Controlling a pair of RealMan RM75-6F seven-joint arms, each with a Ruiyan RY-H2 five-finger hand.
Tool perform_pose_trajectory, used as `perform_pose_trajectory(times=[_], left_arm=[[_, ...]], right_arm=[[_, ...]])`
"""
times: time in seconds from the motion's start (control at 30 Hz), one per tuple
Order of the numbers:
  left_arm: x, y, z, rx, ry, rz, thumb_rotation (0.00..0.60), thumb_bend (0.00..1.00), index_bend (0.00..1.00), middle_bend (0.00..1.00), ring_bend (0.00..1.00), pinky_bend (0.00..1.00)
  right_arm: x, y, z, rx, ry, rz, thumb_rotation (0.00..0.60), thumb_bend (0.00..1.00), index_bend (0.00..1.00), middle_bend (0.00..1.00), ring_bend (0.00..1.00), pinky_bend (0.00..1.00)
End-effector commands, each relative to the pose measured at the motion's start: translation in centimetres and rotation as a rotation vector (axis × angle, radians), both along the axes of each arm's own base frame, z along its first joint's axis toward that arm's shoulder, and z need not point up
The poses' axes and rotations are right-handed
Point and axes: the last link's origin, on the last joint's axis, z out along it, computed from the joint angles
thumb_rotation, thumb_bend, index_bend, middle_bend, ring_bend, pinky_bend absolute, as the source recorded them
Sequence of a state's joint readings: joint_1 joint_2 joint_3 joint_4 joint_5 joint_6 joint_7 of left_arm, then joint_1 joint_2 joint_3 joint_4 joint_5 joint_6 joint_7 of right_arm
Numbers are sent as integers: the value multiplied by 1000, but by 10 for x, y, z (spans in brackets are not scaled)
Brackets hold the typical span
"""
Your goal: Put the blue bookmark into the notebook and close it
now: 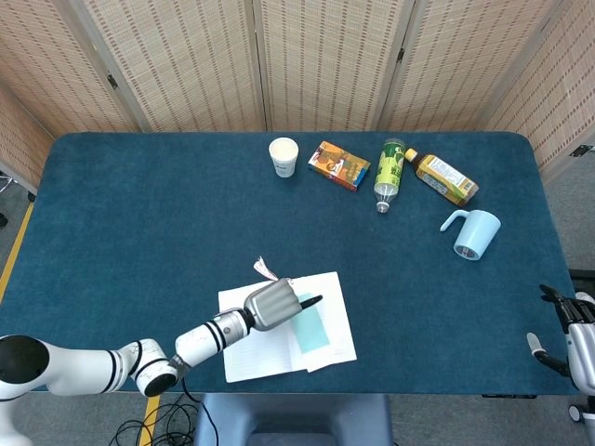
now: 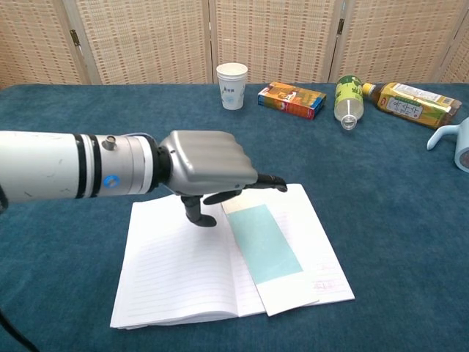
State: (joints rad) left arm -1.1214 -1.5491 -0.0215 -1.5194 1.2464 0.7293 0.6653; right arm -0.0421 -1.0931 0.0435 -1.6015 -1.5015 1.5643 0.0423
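The open notebook [image 1: 265,348] [image 2: 176,271] lies near the table's front edge with its lined pages up. The light blue bookmark [image 1: 310,327] [image 2: 265,243] lies flat on the right page close to the spine, on a cream strip that sticks out past the page's lower edge. My left hand [image 1: 274,304] [image 2: 205,172] hovers over the top of the notebook, just above the bookmark's upper end. Its fingers reach out to the right, the thumb points down, and it holds nothing. My right hand [image 1: 575,336] hovers by the table's far right edge, empty, fingers apart.
A paper cup [image 1: 284,156], an orange carton [image 1: 338,165], a lying green bottle [image 1: 390,173], a yellow bottle [image 1: 445,177] and a light blue mug [image 1: 472,233] sit along the back right. A pink tassel [image 1: 266,269] sticks out behind the notebook.
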Motion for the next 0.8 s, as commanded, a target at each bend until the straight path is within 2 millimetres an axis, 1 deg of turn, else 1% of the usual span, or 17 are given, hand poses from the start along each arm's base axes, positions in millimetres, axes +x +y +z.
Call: perform_pose_trajectory(times=[0.03, 0.2, 0.33, 0.57, 0.7, 0.8], left_arm=[[-11, 1, 9, 13, 13, 36, 600, 311, 123, 728, 736, 883], [-23, -5, 16, 12, 38, 58, 600, 311, 159, 728, 736, 883], [-26, -21, 19, -9, 49, 26, 600, 312, 173, 728, 736, 883], [-12, -44, 11, -80, 29, -17, 600, 359, 172, 728, 741, 884], [-2, -52, 1, -99, 28, -54, 600, 389, 172, 729, 753, 886], [5, -55, -7, -108, 38, -73, 600, 434, 172, 753, 770, 900]], right_arm=[[0, 0, -1, 3, -1, 3, 600, 255, 169, 286, 268, 232], [2, -1, -2, 8, -3, 10, 600, 255, 169, 286, 268, 232], [3, -1, -3, 10, -2, 15, 600, 255, 169, 286, 268, 232], [3, -1, -4, 10, -4, 13, 600, 255, 170, 286, 268, 232], [4, 0, -3, 11, -1, 16, 600, 254, 169, 286, 268, 232], [4, 0, -3, 10, -1, 16, 600, 255, 170, 286, 268, 232]])
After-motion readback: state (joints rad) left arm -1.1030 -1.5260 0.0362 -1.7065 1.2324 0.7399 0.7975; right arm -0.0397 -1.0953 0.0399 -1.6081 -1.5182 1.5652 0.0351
